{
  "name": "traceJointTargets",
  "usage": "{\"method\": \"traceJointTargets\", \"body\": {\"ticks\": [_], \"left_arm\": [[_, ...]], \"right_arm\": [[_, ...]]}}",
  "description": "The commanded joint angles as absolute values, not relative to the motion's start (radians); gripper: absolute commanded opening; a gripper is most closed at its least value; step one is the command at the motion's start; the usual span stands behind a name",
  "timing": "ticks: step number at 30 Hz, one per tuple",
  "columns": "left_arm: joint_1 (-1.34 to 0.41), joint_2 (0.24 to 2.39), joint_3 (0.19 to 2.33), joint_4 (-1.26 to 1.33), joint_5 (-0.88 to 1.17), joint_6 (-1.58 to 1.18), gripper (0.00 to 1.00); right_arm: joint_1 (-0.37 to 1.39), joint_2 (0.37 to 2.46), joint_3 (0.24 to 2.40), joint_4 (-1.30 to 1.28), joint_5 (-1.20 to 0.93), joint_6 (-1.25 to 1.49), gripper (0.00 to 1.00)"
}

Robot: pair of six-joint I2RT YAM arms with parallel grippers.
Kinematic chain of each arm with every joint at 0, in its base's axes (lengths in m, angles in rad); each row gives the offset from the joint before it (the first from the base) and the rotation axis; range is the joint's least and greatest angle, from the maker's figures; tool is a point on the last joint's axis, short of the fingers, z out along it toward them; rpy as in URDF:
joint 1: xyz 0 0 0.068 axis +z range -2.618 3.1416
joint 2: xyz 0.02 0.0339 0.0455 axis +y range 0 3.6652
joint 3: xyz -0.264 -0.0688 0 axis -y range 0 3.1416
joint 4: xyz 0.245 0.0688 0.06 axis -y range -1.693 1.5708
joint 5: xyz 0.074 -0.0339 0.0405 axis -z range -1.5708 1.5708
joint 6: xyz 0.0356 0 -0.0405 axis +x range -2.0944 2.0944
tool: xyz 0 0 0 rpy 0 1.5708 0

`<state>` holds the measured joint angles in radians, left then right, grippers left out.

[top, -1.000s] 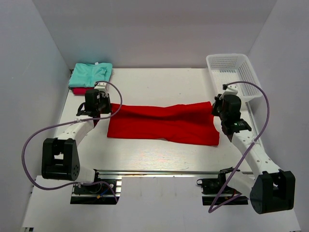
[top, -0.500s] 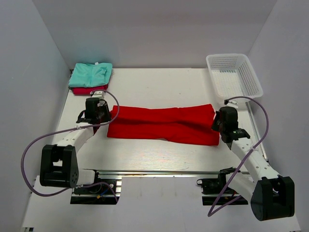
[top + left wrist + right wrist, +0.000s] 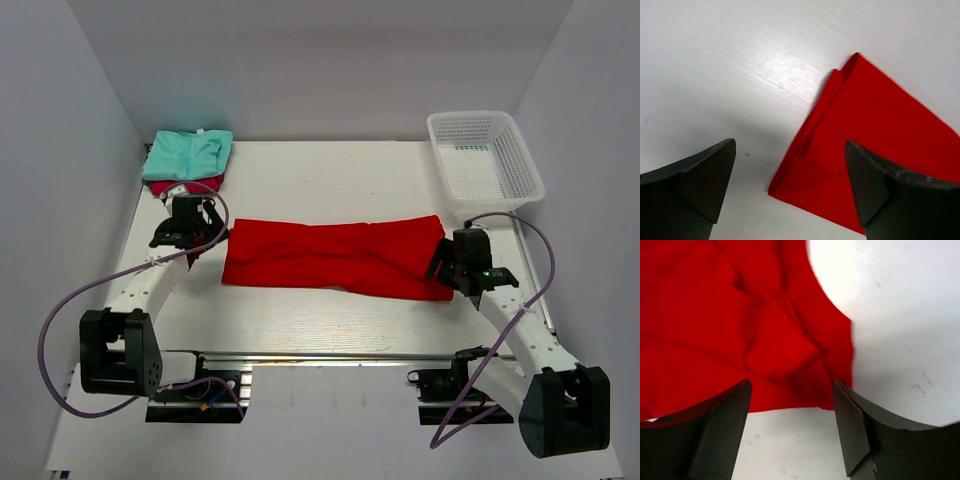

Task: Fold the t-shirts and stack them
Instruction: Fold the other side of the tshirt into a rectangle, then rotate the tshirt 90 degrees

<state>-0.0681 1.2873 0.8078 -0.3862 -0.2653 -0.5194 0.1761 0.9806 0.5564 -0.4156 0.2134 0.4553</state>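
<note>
The bright red t-shirt (image 3: 335, 258) lies folded into a long flat strip across the middle of the table. My left gripper (image 3: 200, 235) stands open just off its left end. In the left wrist view a corner of the red cloth (image 3: 880, 130) lies on the table between and beyond the spread left gripper (image 3: 790, 145), held by neither finger. My right gripper (image 3: 443, 270) is open over the strip's right end. The creased red cloth (image 3: 715, 315) lies ahead of the right gripper (image 3: 791, 382). The mint t-shirt (image 3: 188, 154) lies folded on the crimson t-shirt (image 3: 178, 187) at the back left.
A white mesh basket (image 3: 485, 155) stands at the back right corner of the white table (image 3: 330, 180). Grey walls close in the left, right and back sides. A metal rail (image 3: 330, 357) with both arm bases runs along the near edge.
Both grippers have gone from shut to open and let go of the red t-shirt's ends. The right gripper has drawn back toward the near edge; the strip now lies flat.
</note>
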Motion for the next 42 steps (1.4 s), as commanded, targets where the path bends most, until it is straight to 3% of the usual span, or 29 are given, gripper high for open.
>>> {"method": "traceJointTargets", "body": {"ticks": [1,5,10,16,23,29,36,42], "left_arm": [[-0.075,1.29,0.868,-0.37,-0.151,-0.473,1.0],[-0.084,1.351,0.868,-0.221,0.137,-0.403,1.0],[-0.124,1.472,0.894,-0.13,0.377,-0.394,1.0],[-0.167,1.591,0.884,-0.122,0.416,-0.394,1.0],[-0.178,1.563,0.763,-0.287,0.166,-0.431,1.0],[-0.199,1.479,0.661,-0.474,0.052,-0.544,1.0],[-0.293,1.411,0.516,-0.425,0.274,-0.588,1.0],[-0.495,1.453,0.555,-0.497,0.42,-0.566,1.0]], "right_arm": [[0.173,0.979,0.637,-0.313,0.097,0.398,0.72],[0.176,1.034,0.669,-0.195,-0.09,0.368,0.9],[0.186,1.158,0.693,-0.111,-0.216,0.396,0.9],[0.184,1.256,0.684,-0.081,-0.27,0.413,0.9],[0.176,1.446,0.687,-0.127,-0.217,0.489,0.9],[0.152,1.777,0.949,-0.294,-0.086,0.529,0.9],[0.173,2.023,1.273,-0.275,-0.296,0.451,0.9],[0.216,2.29,1.685,-0.421,-0.341,0.416,0.9]]}}
